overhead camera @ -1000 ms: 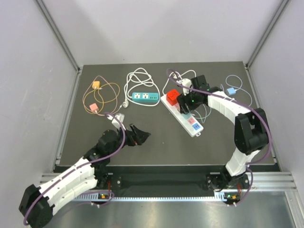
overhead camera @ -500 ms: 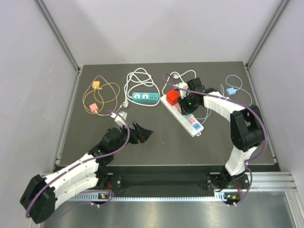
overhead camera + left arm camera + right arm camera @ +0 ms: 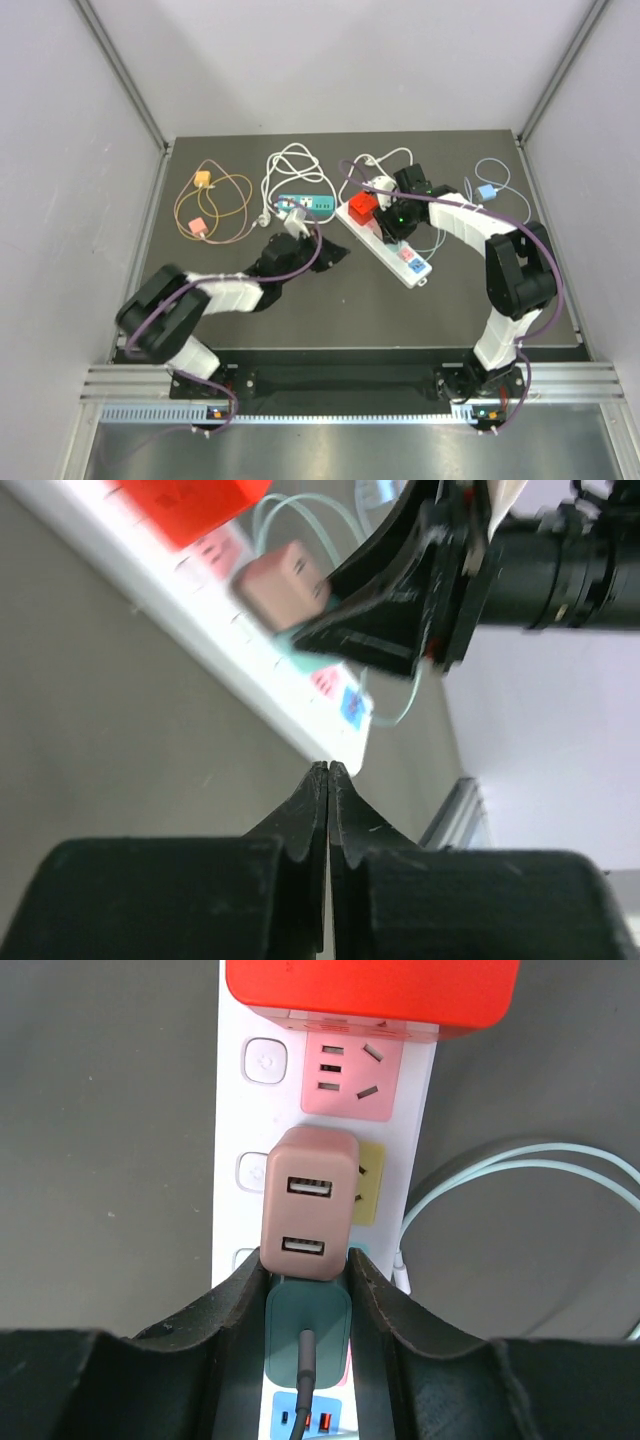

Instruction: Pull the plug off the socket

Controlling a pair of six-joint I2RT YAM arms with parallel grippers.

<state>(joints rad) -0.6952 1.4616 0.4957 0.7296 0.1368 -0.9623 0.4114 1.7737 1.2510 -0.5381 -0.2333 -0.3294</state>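
A white power strip (image 3: 412, 268) lies slantwise at the middle right of the mat. A red plug (image 3: 362, 203), a pink USB adapter (image 3: 310, 1205) and a teal plug (image 3: 308, 1335) with a dark cable sit in it. My right gripper (image 3: 307, 1265) is above the strip and shut on the teal plug, one finger on each side; its tips also flank the pink adapter's lower end. My left gripper (image 3: 335, 253) is low over the mat just left of the strip, shut with nothing between its fingers (image 3: 312, 800). The strip's near end (image 3: 330, 745) shows just beyond them.
A small teal power strip (image 3: 306, 205) with a coiled white cable (image 3: 295, 163) lies at the back centre. Orange and pink cabled adapters (image 3: 203, 205) are at the back left. A blue adapter (image 3: 487, 190) with a thin cable is at the back right. Grey walls surround the mat.
My left arm has swung forward and right, from the near left to beside the power strip, and its gripper has shut. My right gripper closed on the teal plug.
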